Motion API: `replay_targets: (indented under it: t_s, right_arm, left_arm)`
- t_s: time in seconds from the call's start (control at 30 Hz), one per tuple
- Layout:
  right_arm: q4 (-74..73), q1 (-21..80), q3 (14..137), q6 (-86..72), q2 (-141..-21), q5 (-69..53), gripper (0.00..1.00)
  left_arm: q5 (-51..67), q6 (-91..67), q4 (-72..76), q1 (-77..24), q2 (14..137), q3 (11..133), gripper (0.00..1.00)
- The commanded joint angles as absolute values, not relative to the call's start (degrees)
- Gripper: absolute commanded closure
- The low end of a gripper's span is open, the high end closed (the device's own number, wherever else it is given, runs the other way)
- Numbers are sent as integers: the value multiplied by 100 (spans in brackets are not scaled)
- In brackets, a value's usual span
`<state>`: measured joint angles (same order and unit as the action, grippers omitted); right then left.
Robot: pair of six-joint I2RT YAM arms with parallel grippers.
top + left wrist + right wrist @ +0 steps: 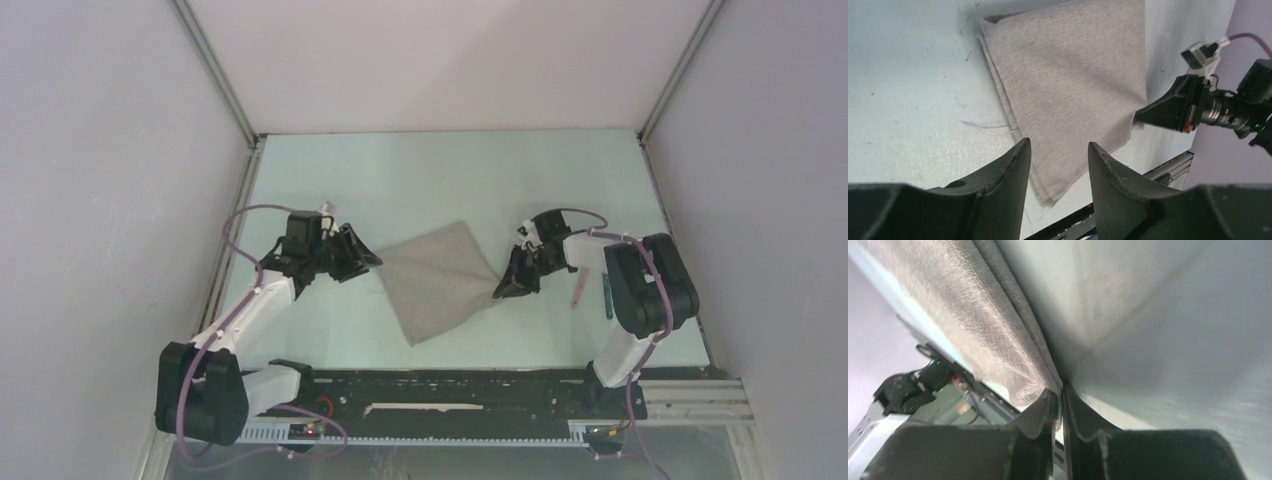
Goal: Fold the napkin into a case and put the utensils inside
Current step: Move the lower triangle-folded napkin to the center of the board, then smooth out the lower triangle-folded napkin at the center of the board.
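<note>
The taupe-grey napkin (pixel 437 280) lies on the table as a diamond, doubled over at its edges (pixel 1068 85). My right gripper (pixel 499 290) is shut on the napkin's right corner (pixel 1023 360), the cloth pinched between its tips (pixel 1061 390). My left gripper (pixel 372 258) is open at the napkin's left corner, its fingers (pixel 1020 155) hovering well above the cloth without touching it. Two utensils lie beside the right forearm: a pale pink handle (pixel 579 288) and a dark teal handle (pixel 607 295).
White walls close the table (pixel 440 170) in at the back and both sides. A black rail (pixel 450 385) with the arm bases runs along the near edge. The right arm's wrist camera (pixel 1228 107) shows in the left wrist view.
</note>
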<state>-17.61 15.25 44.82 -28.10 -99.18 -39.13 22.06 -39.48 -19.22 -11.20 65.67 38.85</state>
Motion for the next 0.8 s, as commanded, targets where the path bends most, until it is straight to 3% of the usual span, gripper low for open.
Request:
replay_targets:
  t_s: [0.0, 0.2, 0.3, 0.53, 0.77]
  right_arm:
    - [-3067, 1072, 5132, -1935, -10067, -2968, 79]
    - [-3582, 1162, 6021, -2008, -9437, -1646, 46]
    - [-3797, 1541, 6372, -1990, -8906, -992, 36]
    - [-4362, 3460, 6728, -2081, -8638, 1000, 31]
    - [-3946, 5658, 7463, -2527, -9760, 1112, 33]
  left_arm:
    - [2532, -3691, -1773, -972, 6449, 3937, 49]
    - [2635, -3655, -1714, -917, 6399, 3800, 49]
    - [2632, -3585, -1715, -851, 6385, 3779, 49]
    - [2669, -3571, -1607, -708, 6621, 3814, 47]
    - [2653, -3621, -1628, -353, 6495, 3788, 46]
